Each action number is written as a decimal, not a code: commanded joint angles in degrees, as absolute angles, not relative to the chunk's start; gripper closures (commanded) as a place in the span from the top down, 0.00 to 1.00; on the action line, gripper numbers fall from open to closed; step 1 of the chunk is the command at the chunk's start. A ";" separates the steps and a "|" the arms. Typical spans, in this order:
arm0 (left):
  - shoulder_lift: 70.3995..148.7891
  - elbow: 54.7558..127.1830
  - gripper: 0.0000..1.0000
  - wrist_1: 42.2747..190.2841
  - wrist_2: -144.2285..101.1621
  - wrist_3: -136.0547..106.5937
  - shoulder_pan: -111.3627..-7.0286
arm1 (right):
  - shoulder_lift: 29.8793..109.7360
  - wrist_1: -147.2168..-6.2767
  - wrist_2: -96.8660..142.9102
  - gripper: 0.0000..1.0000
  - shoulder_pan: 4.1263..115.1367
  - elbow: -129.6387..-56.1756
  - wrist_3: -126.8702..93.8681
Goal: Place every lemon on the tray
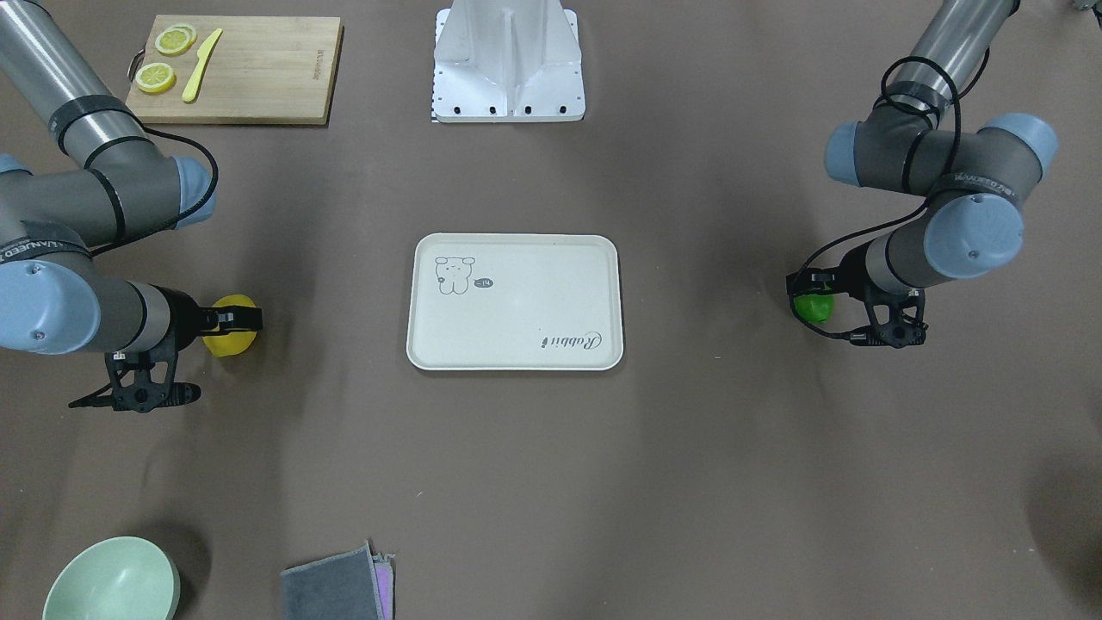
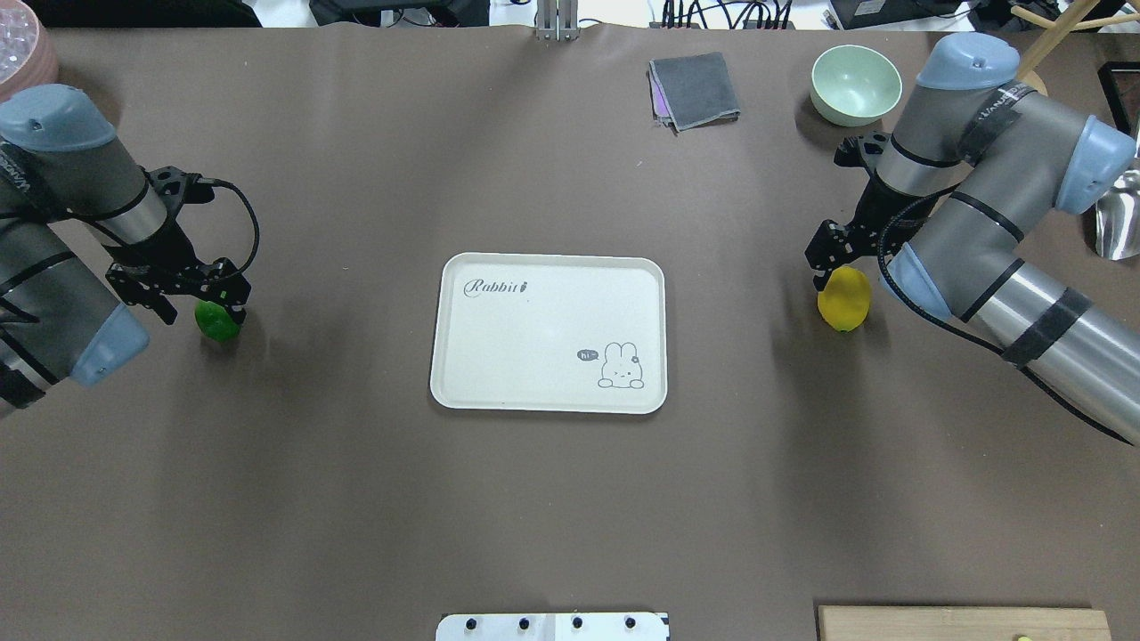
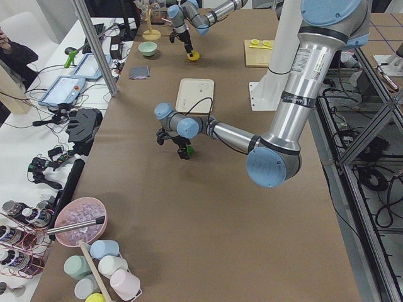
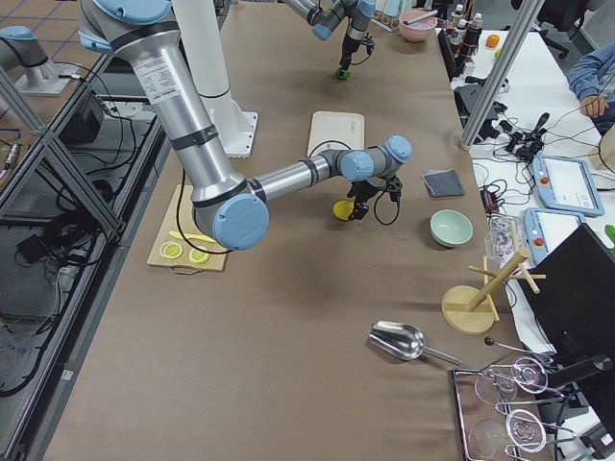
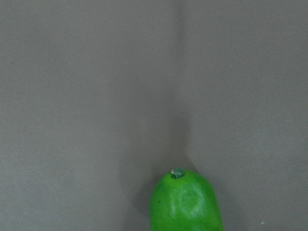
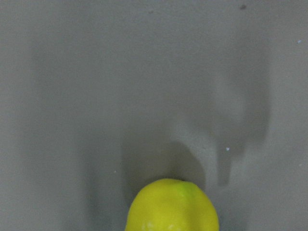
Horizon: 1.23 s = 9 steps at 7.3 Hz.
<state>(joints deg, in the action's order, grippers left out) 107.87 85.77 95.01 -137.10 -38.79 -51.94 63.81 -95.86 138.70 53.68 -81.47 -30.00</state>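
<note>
Risk, grip: both lemons are oval and smooth. If my fingers bear off-centre, I judge a fruit could squirt out and roll across the surface [image 2: 552, 516].
Risk, meeting: the tray [image 2: 534, 338] sits between my two arms. If both swing in at once, the wrists may crowd each other over it.
Risk, release: the rim looks low. A lemon let go from high up or near an edge could roll off again.
Left tool [image 2: 207, 301]: it is down at the green lemon [image 2: 216, 322], directly over it. Its wrist camera shows only the fruit's tip and no fingers, but the tool stands wide open and does not grip.
Right tool [image 2: 833, 271]: it is set against the yellow lemon [image 2: 844, 301] on its far side. It too stands wide open and does not grip.
Lemons: one lies on each side, well apart from the tray, and neither is on it yet.
Tray: it has nothing on it, at the middle of the surface.
</note>
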 commanded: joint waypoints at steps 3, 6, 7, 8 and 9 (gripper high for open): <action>108.19 84.73 0.36 95.80 -140.54 -38.85 -51.59 | 62.49 -95.98 138.78 0.54 53.53 -79.98 -29.09; 109.41 85.95 0.00 95.54 -140.01 -38.93 -52.81 | 62.58 -95.89 139.22 0.43 53.61 -80.15 -29.00; 109.86 89.52 0.00 95.28 -140.01 -39.46 -53.00 | 62.14 -95.80 139.57 0.43 54.92 -80.94 -29.09; 111.43 92.08 0.00 95.27 -140.18 -40.86 -53.00 | 59.44 -95.89 140.01 0.43 56.15 -81.38 -29.87; 113.79 94.11 0.00 95.27 -140.27 -41.04 -52.65 | 55.93 -96.24 140.88 0.43 56.34 -81.73 -33.02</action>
<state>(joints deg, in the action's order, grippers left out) 111.29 91.11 95.33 -140.14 -40.31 -52.84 59.68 -95.94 139.98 55.56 -81.19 -30.30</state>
